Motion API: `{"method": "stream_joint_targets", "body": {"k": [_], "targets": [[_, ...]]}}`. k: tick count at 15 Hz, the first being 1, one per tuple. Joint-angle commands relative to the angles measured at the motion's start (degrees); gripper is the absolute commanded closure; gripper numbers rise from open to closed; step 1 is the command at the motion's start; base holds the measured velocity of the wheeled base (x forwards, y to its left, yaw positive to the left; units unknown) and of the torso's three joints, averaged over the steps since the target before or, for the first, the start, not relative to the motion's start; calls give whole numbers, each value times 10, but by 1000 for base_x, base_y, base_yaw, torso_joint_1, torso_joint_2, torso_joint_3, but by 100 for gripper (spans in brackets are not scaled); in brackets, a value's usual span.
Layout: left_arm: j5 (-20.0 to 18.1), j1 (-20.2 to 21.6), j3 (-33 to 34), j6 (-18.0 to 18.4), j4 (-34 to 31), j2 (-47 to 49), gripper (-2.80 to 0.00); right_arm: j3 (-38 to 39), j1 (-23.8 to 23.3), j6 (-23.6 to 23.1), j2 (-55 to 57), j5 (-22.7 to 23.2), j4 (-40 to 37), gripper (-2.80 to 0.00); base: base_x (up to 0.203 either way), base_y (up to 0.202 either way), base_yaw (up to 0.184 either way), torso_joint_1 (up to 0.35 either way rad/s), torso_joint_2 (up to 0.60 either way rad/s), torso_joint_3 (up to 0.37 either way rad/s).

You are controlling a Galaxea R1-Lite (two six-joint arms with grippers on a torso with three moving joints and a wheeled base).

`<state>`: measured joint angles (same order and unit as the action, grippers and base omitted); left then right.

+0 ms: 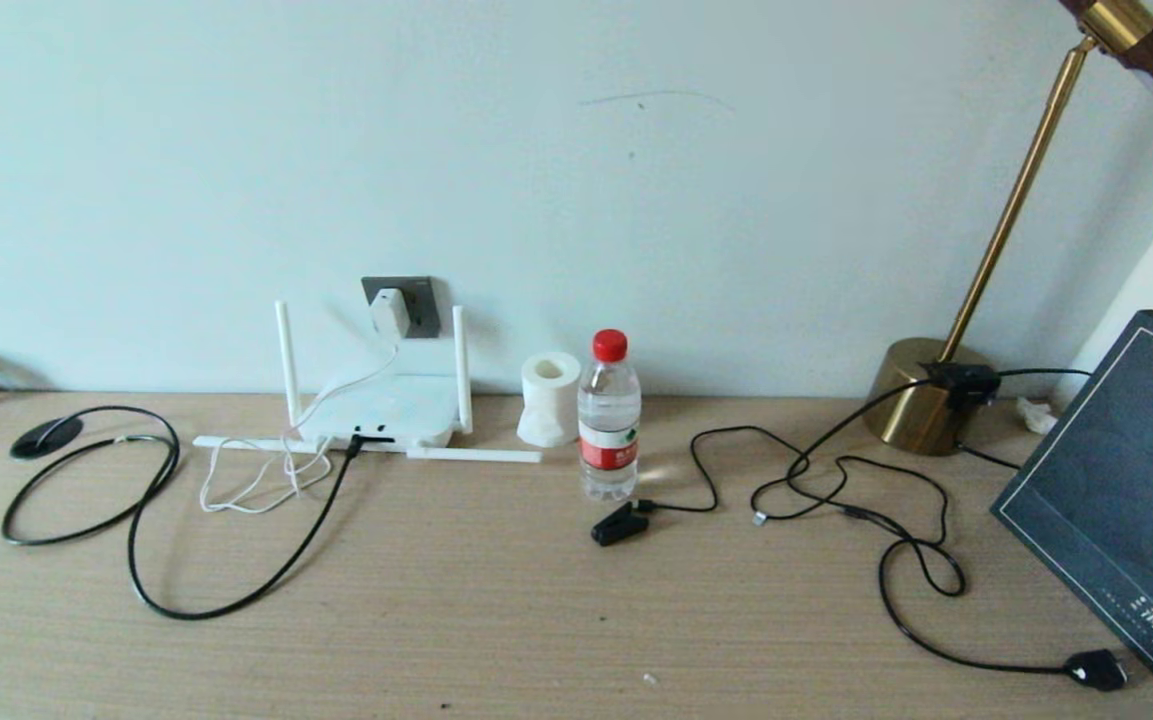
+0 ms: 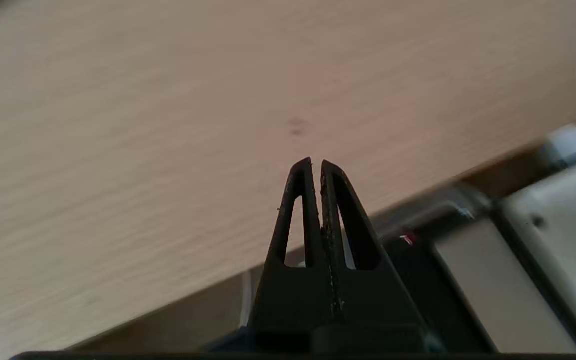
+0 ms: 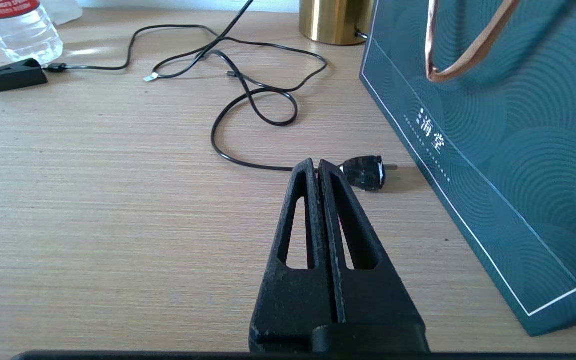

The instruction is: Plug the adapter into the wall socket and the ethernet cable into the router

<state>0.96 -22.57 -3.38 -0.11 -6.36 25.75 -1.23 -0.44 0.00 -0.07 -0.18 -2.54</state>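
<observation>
The white adapter [image 1: 389, 313] sits in the dark grey wall socket [image 1: 414, 300] on the wall, its thin white cord hanging down to the desk. Below it lies the white router [image 1: 391, 412] with stick antennas. The thick black ethernet cable [image 1: 236, 600] loops over the desk and its connector [image 1: 356, 443] is in the router's front port. My left gripper [image 2: 316, 162] is shut and empty over the desk's near edge. My right gripper [image 3: 314, 162] is shut and empty, low over the desk near a chunky black plug [image 3: 365, 173]. Neither gripper shows in the head view.
A water bottle [image 1: 608, 418] and a paper roll [image 1: 550, 398] stand right of the router. A small black clip plug [image 1: 619, 524] and thin black cord [image 1: 896, 560] lie mid-desk. A brass lamp [image 1: 921, 408] and a dark green bag [image 1: 1126, 500] stand at the right.
</observation>
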Motion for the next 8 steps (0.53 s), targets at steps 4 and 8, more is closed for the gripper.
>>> {"method": "stream_joint_targets", "body": {"k": [4, 8], "targets": [[-19, 151, -6, 59, -35, -95, 0, 0, 0, 0, 1, 0, 0, 0, 0, 0, 0, 0, 0, 0], [7, 162, 0, -12, -5, -95, 0, 0, 0, 0, 1, 0, 0, 0, 0, 0, 0, 0, 0, 0]]}}
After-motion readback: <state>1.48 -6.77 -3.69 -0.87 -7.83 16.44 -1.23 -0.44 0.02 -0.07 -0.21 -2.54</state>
